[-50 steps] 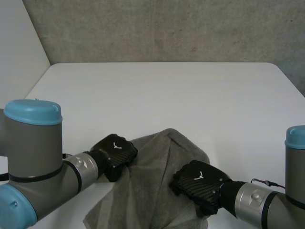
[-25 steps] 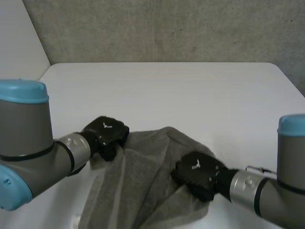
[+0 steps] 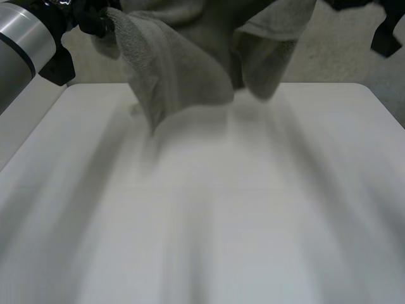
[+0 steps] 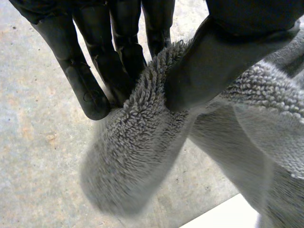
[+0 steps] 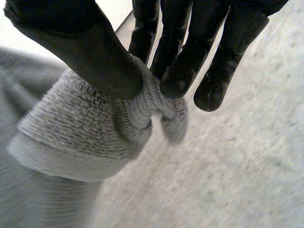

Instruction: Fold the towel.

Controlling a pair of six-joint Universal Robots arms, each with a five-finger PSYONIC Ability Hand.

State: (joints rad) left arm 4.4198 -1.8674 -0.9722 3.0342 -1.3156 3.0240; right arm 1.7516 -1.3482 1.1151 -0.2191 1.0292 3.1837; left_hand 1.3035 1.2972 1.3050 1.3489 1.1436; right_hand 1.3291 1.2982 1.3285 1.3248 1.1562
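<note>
Grey towel (image 3: 180,69) hangs pinched by left hand (image 4: 116,52) and right hand (image 5: 90,54).

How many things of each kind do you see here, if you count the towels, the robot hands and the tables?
towel, grey: 1
robot hands, black: 2 (left robot hand and right robot hand, each pinching the towel between thumb and fingers)
table, white: 1
Total: 4
</note>
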